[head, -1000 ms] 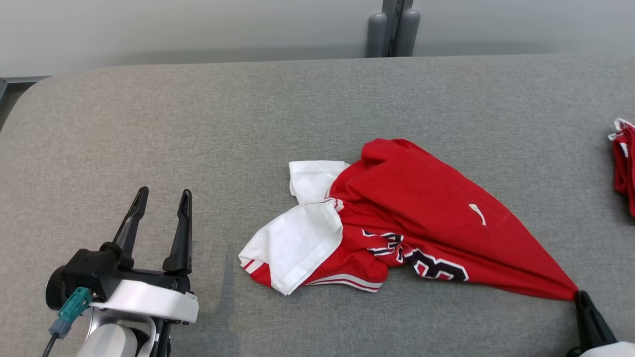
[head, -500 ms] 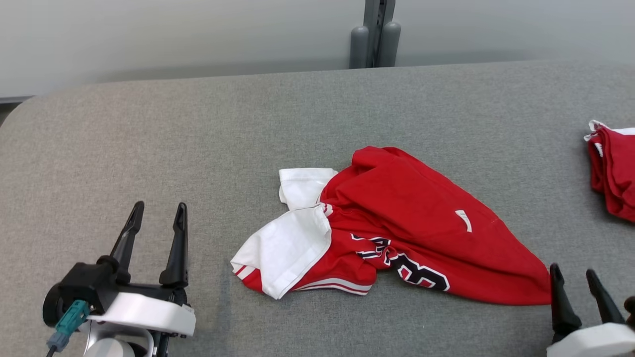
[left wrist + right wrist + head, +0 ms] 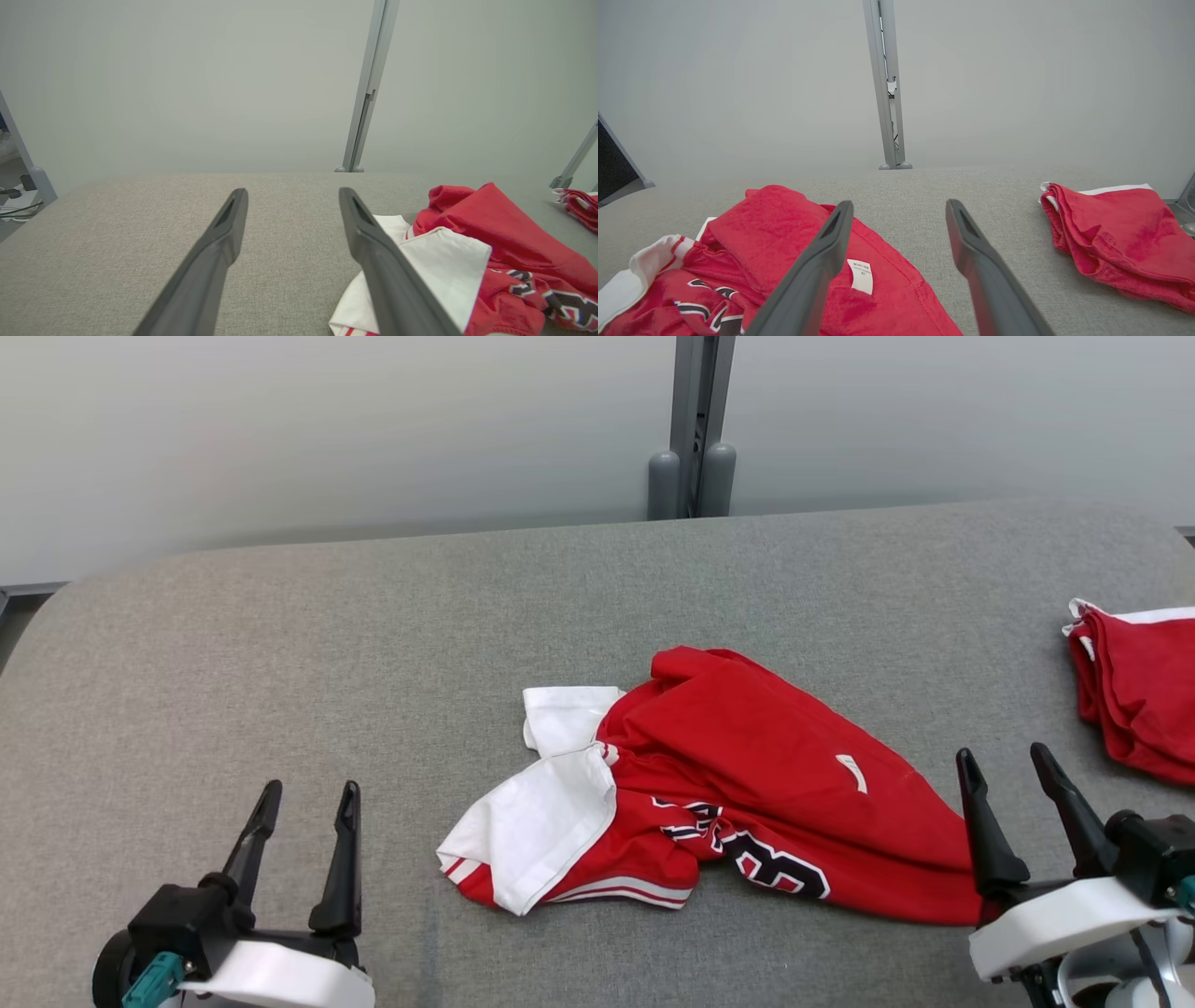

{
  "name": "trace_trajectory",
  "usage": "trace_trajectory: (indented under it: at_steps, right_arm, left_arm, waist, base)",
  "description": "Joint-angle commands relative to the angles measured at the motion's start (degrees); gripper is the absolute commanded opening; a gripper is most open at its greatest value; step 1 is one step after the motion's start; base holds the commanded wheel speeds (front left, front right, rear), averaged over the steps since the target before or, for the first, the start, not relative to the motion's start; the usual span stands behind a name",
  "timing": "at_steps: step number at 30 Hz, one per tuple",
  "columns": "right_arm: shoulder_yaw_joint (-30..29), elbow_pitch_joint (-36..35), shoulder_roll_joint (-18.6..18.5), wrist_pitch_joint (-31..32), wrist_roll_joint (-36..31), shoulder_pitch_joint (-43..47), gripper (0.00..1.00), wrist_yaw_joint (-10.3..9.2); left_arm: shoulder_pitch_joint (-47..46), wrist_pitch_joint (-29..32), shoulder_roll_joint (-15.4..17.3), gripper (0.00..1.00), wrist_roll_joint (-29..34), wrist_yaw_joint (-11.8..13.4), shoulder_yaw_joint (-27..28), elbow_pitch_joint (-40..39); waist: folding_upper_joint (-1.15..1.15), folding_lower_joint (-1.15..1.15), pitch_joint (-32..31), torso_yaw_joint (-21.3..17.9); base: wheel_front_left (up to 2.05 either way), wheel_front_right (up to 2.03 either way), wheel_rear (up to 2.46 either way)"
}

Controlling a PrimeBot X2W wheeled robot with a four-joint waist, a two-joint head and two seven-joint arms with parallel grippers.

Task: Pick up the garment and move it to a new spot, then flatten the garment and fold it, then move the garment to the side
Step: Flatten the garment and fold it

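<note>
The garment [image 3: 747,784] is a red jersey with white sleeves and dark numbers, lying crumpled in the middle of the grey table [image 3: 373,644]. The wrist views show it too: garment [image 3: 490,242] at the right, garment [image 3: 784,242] at the lower left with a white label. My right gripper [image 3: 1004,765] stands open at the garment's right end, with nothing between its fingers. My left gripper [image 3: 308,798] is open over bare table, well to the left of the white sleeve.
A second red cloth pile [image 3: 1134,686] lies at the table's right edge, also seen as the red pile [image 3: 1120,233]. A grey post [image 3: 693,429] stands behind the table against a pale wall. Bare table stretches to the left and back.
My right gripper has let go of the garment's corner and opened; the stretched corner has dropped flat. The right gripper has risen into view. The head camera has tilted up.
</note>
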Motion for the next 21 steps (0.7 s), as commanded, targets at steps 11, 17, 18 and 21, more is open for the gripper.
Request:
trace_trajectory:
  at_steps: [11, 17, 18, 21]
  right_arm:
    - [-0.05, -3.73, 1.00, 2.33, -0.57, 3.38, 1.00, 0.00]
    - [-0.01, -4.30, 1.17, 2.79, -0.63, 3.21, 1.00, 0.00]
    - [0.12, -4.28, 1.19, 2.84, -0.61, 3.10, 1.00, 0.00]
    - [0.30, -4.15, 1.24, 2.72, -0.45, 2.67, 1.00, 0.00]
  left_arm:
    - [1.69, 0.90, 0.51, 1.00, -0.44, 1.01, -0.64, -1.54]
    - [0.25, 2.89, 0.61, 1.00, 2.03, -0.13, -4.23, -2.56]
    - [0.26, 3.86, 0.37, 1.00, 2.53, -0.54, -5.73, -2.74]
    - [-0.27, 6.18, -0.77, 1.00, 2.66, -2.82, -9.91, -2.44]
  waist:
    - [0.00, 0.00, -0.45, 0.74]
    - [0.00, 0.00, 0.03, 0.85]
    - [0.00, 0.00, 0.18, 0.83]
    - [0.00, 0.00, 0.88, 0.81]
  base:
    - [0.00, 0.00, 0.00]
    - [0.00, 0.00, 0.00]
    - [0.00, 0.00, 0.00]
    - [0.00, 0.00, 0.00]
